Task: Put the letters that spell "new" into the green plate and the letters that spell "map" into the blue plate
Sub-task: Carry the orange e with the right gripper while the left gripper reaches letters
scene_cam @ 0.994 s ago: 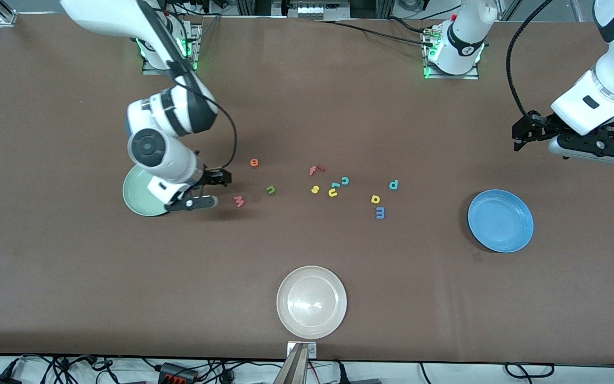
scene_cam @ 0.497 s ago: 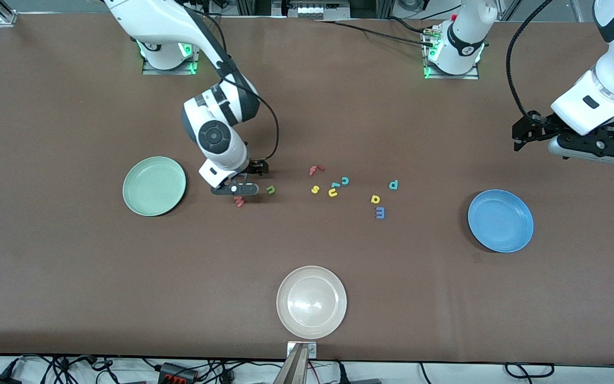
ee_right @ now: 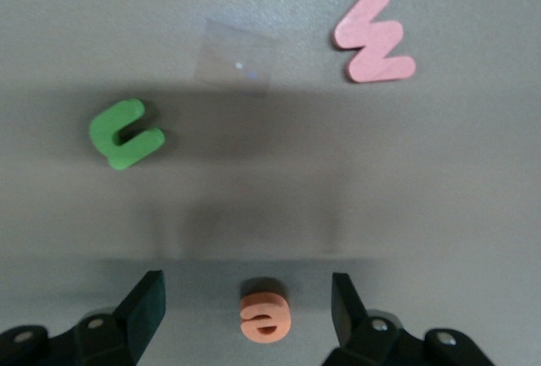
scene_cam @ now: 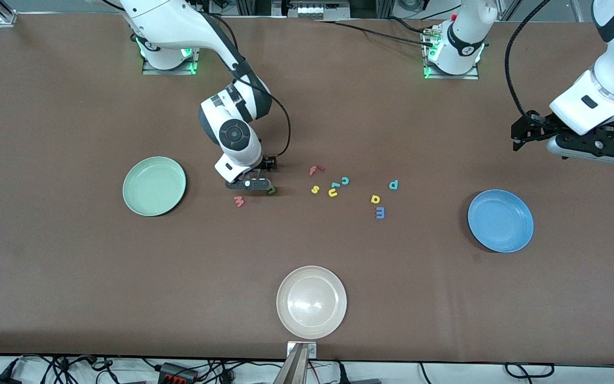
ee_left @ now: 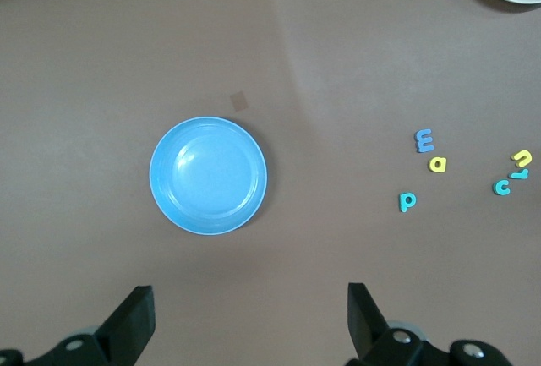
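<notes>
Right gripper (ee_right: 245, 311) hangs low over the table (scene_cam: 72, 266), its two fingers (ee_right: 144, 303) standing apart on either side of the orange e (ee_right: 265, 317), which lies on the table between them; neither finger visibly touches it. In the right wrist view the green n (ee_right: 125, 133) and the pink w (ee_right: 374, 36) lie flat nearby, well apart from each other. In the front view the n (scene_cam: 271, 190) sits just beside the gripper's lower finger, and the w (scene_cam: 239, 201) lies a little nearer the camera, toward the green plate (scene_cam: 154, 185). That plate holds no letters and sits toward the right arm's end of the table.

Left gripper (ee_left: 245, 319) waits in the air at the left arm's end, fingers wide apart and holding nothing, with the blue plate (ee_left: 208, 175) below it. That plate also holds no letters.

Between the two plates lies the loose group of letters: the blue m (scene_cam: 380, 213), the yellow a (scene_cam: 375, 199) just beside it, and the teal p (scene_cam: 393, 185) a bit farther from the camera. Closer to the right gripper are the red f (scene_cam: 315, 170), yellow s (scene_cam: 315, 189), yellow u (scene_cam: 333, 192) and teal c (scene_cam: 345, 181). The white plate (scene_cam: 312, 302) sits near the table edge closest to the camera
</notes>
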Robot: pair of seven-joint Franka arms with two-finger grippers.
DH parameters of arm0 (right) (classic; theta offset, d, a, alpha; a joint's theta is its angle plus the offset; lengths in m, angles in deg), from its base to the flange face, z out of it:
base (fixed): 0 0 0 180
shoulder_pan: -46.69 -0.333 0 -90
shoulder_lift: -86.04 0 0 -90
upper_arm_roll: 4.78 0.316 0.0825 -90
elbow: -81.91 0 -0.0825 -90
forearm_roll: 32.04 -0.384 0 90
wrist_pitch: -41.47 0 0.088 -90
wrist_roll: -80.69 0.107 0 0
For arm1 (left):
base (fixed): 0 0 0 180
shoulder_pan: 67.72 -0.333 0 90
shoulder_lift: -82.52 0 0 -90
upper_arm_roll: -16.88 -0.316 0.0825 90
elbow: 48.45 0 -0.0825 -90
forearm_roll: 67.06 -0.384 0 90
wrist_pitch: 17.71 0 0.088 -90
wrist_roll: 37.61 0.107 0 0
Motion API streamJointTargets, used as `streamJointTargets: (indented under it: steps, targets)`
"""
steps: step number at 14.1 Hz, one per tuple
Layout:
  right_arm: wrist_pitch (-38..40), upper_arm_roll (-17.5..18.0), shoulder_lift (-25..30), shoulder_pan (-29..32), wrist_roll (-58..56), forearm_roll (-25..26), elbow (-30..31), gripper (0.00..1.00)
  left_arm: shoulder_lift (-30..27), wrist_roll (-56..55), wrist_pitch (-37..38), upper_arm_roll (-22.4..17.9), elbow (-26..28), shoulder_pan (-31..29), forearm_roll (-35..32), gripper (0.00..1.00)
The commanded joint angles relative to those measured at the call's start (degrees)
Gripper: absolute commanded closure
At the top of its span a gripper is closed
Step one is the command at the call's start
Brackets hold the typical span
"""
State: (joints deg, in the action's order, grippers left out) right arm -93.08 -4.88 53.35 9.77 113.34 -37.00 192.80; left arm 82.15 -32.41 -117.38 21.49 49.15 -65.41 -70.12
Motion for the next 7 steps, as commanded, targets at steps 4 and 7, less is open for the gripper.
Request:
streamJointTargets:
  steps: [4, 7]
  targets:
    - [0.9, -0.6, 1.8, -1.4, 2.4, -0.7, 3.1, 0.20, -0.5, -0.5, 2.0, 1.4, -0.3, 0.1, 1.2, 0.00]
    - [4.0, -0.6, 2.8, -1.5, 3.6, -0.7, 3.1, 0.25, 1.2, -0.5, 5.2, 4.0, -0.3, 0.8, 1.2, 0.00]
